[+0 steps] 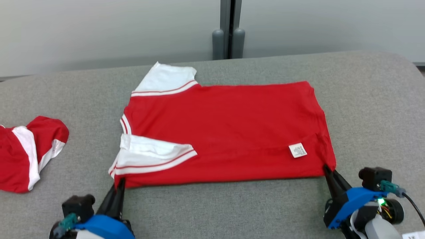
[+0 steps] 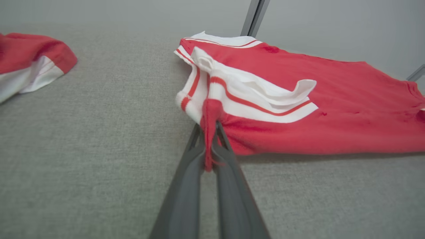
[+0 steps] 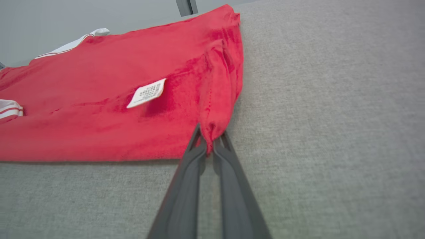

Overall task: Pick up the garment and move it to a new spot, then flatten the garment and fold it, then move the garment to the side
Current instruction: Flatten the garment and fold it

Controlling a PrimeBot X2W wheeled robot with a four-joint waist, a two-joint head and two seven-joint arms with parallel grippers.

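End effectors (image 1: 120, 182) (image 1: 326, 168) on garment (image 1: 225, 129) near-edge corners

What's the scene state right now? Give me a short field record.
garment: red shirt with white sleeves, flat on grey fabric surface, care tag facing up
left pincer: shut on near corner at the sleeve end
right pincer: shut on near corner at the hem end
other: second red-and-white garment, apart on the left
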